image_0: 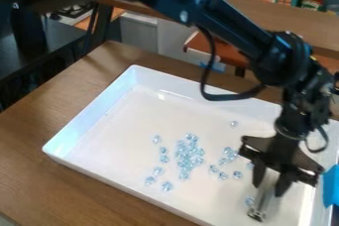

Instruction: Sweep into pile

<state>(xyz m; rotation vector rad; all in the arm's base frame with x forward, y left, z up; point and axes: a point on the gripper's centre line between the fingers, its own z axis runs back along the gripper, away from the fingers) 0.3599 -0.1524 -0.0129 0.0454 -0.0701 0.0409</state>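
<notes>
Open: tray (106,143) left | Blocked: beads (185,156) mid, gripper (269,189) plus silver tool (261,207) right

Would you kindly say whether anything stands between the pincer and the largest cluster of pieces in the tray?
No barrier is visible, only a few loose pieces between the pincer, with its metal tool, and the largest cluster.

Soft light, faint glare (source unclear)

Glossy white tray (88,169) on smooth brown wood table (40,117).
</notes>
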